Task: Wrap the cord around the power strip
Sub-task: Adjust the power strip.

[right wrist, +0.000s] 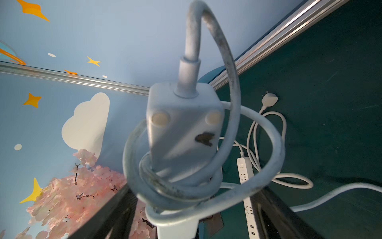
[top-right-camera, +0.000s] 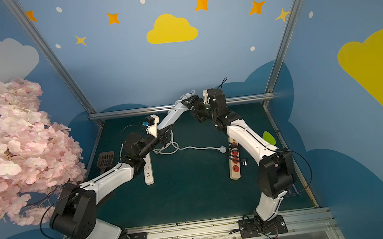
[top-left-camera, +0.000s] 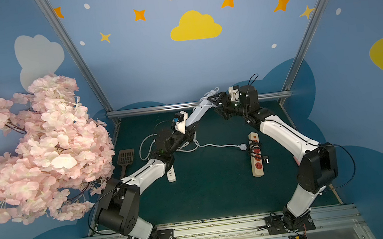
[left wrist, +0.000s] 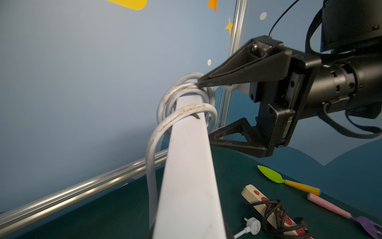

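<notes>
A long white power strip [top-left-camera: 198, 111] [top-right-camera: 171, 115] [left wrist: 190, 165] is held off the mat, tilted up toward the back rail. My left gripper [top-left-camera: 190, 129] [left wrist: 190, 235] is shut on its lower end. The grubby white cord [left wrist: 186, 97] [right wrist: 233, 72] leaves the strip's far end [right wrist: 182, 124] and lies around it in loose loops. The rest hangs down along the strip. My right gripper [top-left-camera: 213, 100] [left wrist: 204, 110] [right wrist: 186, 217] is open, its jaws standing either side of that looped end. One black finger [left wrist: 237, 70] touches a loop.
A second white strip [top-left-camera: 171, 175] [right wrist: 246, 186] and a thin white cord with its plug [top-left-camera: 243, 146] lie on the mat [top-left-camera: 219, 191]. Right of them a beige strip [top-left-camera: 256, 154] is wound with black cord. A black scoop [top-left-camera: 125, 159], green tool [left wrist: 285, 180], pink tool [left wrist: 330, 207] and blossom tree [top-left-camera: 27, 145] surround.
</notes>
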You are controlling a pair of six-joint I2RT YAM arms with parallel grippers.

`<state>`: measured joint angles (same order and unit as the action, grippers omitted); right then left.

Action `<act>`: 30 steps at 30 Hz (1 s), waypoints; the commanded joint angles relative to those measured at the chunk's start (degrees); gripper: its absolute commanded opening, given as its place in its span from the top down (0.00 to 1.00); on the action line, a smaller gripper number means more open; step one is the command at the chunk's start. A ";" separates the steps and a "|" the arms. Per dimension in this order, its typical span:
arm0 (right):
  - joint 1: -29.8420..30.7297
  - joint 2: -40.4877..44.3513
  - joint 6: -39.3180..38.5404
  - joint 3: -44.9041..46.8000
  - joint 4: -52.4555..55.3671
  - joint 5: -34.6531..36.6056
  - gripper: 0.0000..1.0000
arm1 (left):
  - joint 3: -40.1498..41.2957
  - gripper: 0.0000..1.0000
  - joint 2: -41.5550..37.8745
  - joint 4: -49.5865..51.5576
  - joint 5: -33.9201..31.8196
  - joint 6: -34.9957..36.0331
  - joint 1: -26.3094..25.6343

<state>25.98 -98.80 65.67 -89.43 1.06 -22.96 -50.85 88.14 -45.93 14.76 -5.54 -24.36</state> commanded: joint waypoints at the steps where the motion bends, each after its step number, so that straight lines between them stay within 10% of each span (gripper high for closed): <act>1: 0.66 0.31 -1.82 -1.14 -0.37 2.38 0.14 | -1.25 0.97 -0.51 -3.26 0.58 0.01 -0.22; 12: 0.25 -5.65 2.28 -4.56 0.45 5.69 0.17 | -1.13 0.97 -0.86 -2.96 1.59 0.44 -2.81; 19: 0.82 -5.40 3.14 -1.11 -3.61 7.05 0.51 | -1.14 0.96 -2.20 2.22 1.32 1.00 -2.93; 30: 0.53 -3.59 -0.22 1.62 -5.02 8.29 0.82 | -9.94 0.60 -4.37 33.85 6.06 0.31 -2.73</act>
<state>26.85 -104.01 68.99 -87.90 -1.45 -17.28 -56.73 86.30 -21.32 16.40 -6.66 -26.61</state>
